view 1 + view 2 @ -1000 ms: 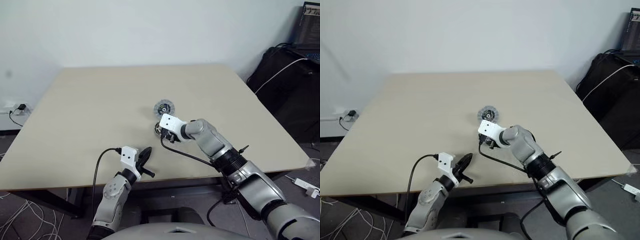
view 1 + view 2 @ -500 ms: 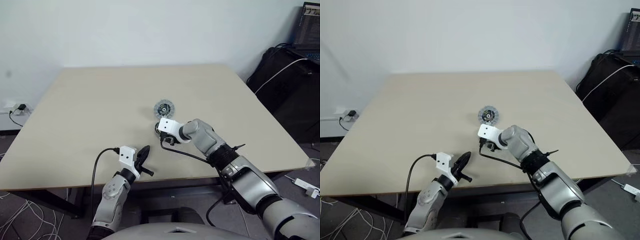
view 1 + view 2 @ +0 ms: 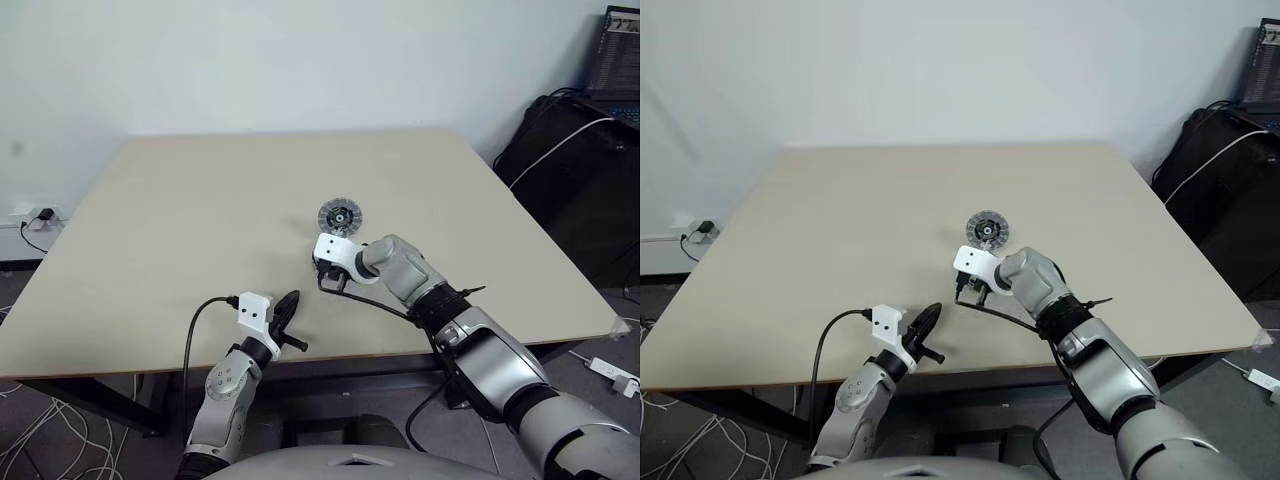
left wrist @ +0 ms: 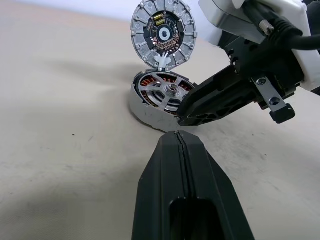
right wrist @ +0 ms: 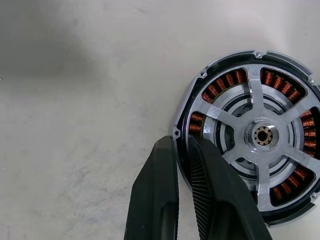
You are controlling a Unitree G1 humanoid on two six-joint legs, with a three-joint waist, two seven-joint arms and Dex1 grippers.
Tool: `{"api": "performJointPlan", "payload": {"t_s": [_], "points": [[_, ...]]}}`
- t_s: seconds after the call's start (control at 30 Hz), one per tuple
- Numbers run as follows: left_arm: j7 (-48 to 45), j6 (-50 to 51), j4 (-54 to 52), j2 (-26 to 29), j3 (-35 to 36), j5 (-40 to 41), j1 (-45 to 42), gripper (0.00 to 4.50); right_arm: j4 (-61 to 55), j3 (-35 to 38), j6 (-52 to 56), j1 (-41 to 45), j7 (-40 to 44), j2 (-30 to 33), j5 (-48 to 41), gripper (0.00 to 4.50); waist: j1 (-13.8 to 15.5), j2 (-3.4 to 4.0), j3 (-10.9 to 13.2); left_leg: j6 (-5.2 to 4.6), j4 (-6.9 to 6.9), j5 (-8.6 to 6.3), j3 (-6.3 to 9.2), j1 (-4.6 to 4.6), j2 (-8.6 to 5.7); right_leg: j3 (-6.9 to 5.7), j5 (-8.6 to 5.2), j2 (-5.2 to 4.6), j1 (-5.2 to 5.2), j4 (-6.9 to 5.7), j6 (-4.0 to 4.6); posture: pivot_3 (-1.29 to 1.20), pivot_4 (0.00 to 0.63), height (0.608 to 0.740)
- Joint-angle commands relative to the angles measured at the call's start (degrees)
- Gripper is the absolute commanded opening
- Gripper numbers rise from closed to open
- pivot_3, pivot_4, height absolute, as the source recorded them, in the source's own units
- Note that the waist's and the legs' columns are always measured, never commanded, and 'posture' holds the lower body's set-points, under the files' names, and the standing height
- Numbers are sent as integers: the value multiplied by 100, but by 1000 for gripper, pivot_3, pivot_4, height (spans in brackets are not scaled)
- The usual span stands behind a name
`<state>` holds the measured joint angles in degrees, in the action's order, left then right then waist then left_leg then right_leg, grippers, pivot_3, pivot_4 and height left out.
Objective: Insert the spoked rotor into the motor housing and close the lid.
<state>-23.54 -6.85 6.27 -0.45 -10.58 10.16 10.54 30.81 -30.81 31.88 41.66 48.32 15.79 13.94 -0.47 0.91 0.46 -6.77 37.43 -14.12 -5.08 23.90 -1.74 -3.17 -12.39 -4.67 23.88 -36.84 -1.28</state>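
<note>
Pinching motor housing [image 5: 250,135] rim, right end effector [image 5: 182,150]

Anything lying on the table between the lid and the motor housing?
Nothing: the left wrist view shows the lid and the motor housing almost edge to edge, no object between them.

No readable text, labels, brands or numbers anywhere. The lid [image 4: 163,34] shows a small circuit-like face with tiny components, any markings too small to read. The motor housing [image 5: 252,136] and the spoked rotor [image 5: 261,134] carry no legible print. A dark screen at the far right [image 3: 612,62] shows lines too small to read.
</note>
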Motion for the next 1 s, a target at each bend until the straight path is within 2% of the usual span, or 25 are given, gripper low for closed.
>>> {"api": "performJointPlan", "payload": {"t_s": [0.03, 0.13, 0.2, 0.3, 0.4, 0.53, 0.6, 0.7, 0.87, 1.0], "points": [[13, -152, -68, -69, 4, 34, -44, 0, -925, 438, 596, -255, 127, 171, -289, 100, 15, -1, 1, 0, 0, 0, 1, 4, 0, 0, 0, 0, 2, 3, 0, 0, 0, 740], [10, -164, -59, -80, 2, 35, -22, 0, -1973, 553, 1218, -721, 293, 381, -507, 100, 63, 1, -1, -1, 0, 0, 0, 23, 0, -2, -4, -2, 20, 8, 3, 0, 0, 740], [5, -162, -66, -83, 0, 38, -3, 0, -2515, 578, 1566, -984, 273, 494, -583, 100, 74, 1, -2, 0, 9, 0, 0, 75, 0, 0, -3, -2, 69, 6, 2, 0, 0, 740], [-8, -160, -75, -82, -14, 40, 31, 0, -3492, 672, 2277, -1451, 133, 606, -754, 100, 108, 1, -2, -1, 10, 0, 1, 85, 1, -1, -8, -1, 76, 7, 9, 0, 0, 740], [-36, -133, -70, -72, -19, 49, 28, 0, -4497, 867, 3205, -1922, -170, 519, -946, 100, 139, 0, -1, -6, 10, -3, 1, 86, 1, -1, -9, -2, 75, 10, 11, 0, 0, 740], [-92, -88, -81, -40, -32, 56, 30, 0, -5272, 1065, 4112, -2224, -629, 253, -1160, 100, 142, -3, 1, -9, 11, -6, 1, 85, 1, -2, -8, -3, 73, 8, 9, 0, 0, 740], [-117, -61, -88, -29, -43, 63, 24, 0, -5411, 1202, 4428, -2254, -904, -5, -1252, 100, 136, -3, 3, -9, 11, -6, 0, 83, 1, -4, -7, -3, 74, 6, 8, 0, 0, 740], [-147, -10, -91, -21, -70, 54, -18, 0, -5201, 1581, 4815, -2191, -1557, -767, -1279, 100, 130, -4, 4, -8, 12, -5, 1, 81, 3, -11, -5, -3, 73, 2, 6, 0, 0, 740], [-168, 37, -125, -5, -66, 50, -43, 0, -4606, 2116, 4882, -2017, -2543, -1689, -1198, 100, 120, -3, 3, -1, 15, -1, 1, 82, 6, -18, -3, -2, 73, -2, 5, 0, 0, 740], [-134, 53, -190, 7, -38, 52, 15, 0, -4269, 2328, 4823, -1913, -3030, -2034, -1206, 100, 108, -3, 2, 0, 17, 0, 0, 81, 6, -18, 1, -2, 69, -1, 1, 0, 0, 740]]}}
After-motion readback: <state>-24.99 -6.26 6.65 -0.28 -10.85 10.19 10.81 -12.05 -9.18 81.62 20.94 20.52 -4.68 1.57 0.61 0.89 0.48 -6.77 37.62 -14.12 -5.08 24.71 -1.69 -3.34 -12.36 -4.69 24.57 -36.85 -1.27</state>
